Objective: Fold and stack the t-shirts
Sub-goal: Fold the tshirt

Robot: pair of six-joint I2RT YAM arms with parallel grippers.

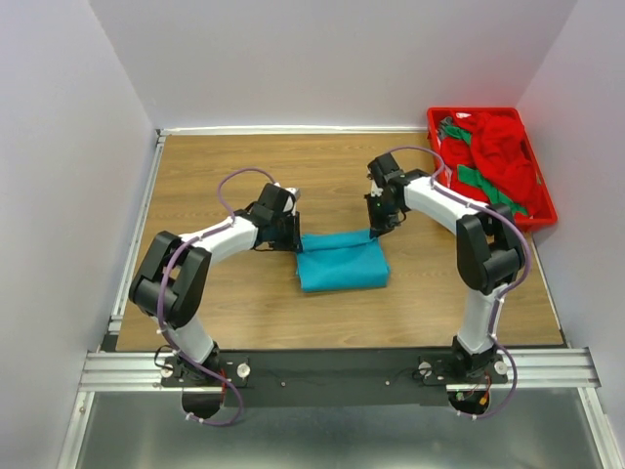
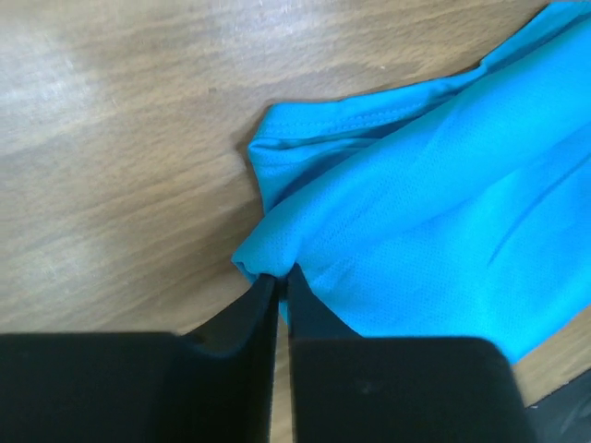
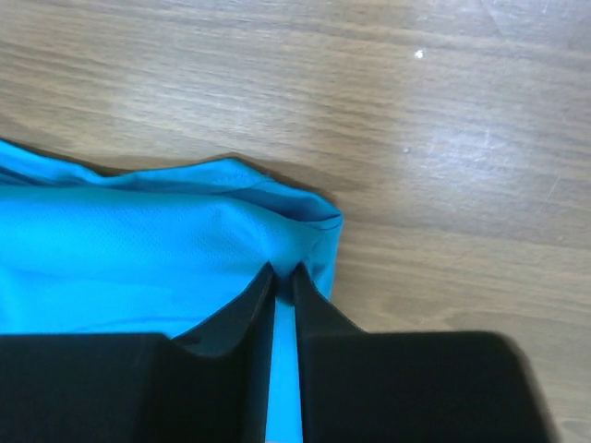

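Observation:
A teal t-shirt (image 1: 341,262) lies folded into a small rectangle in the middle of the wooden table. My left gripper (image 1: 293,234) is shut on its far left corner; the left wrist view shows the teal cloth (image 2: 434,203) pinched at my gripper (image 2: 282,275). My right gripper (image 1: 376,231) is shut on the far right corner; the right wrist view shows the teal cloth (image 3: 166,258) pinched at my gripper (image 3: 284,269). Red and green t-shirts (image 1: 498,161) lie heaped in a tray at the back right.
The red plastic tray (image 1: 434,119) stands at the table's back right corner against the white wall. White walls close the table on the left, back and right. A metal rail runs along the near edge by the arm bases.

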